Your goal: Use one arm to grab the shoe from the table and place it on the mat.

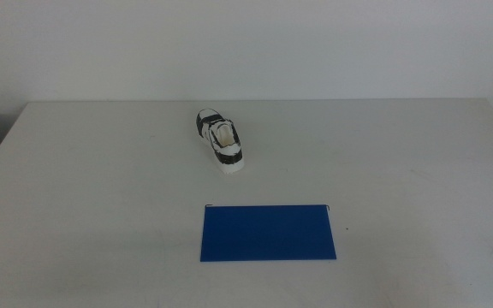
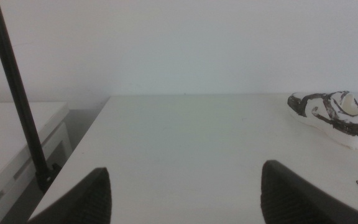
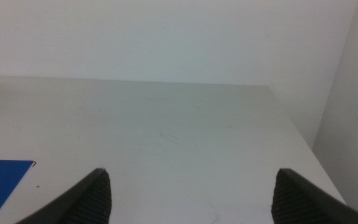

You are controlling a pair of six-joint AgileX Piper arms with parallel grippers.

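While the right arm waits and the left arm moves, both with jaws spread, the shoe (image 1: 221,142) lies at 12 o'clock from the mat (image 1: 268,232), well apart, untouched.

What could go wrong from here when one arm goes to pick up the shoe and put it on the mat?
1. The sneaker lies at an angle to the table edges, so a gripper that is not turned to match may push it instead of clamping it.
2. The blue mat is thin and loose; a low pass might shift it.
3. Both grippers, left and right, are open far from the sneaker, so the reach is long.
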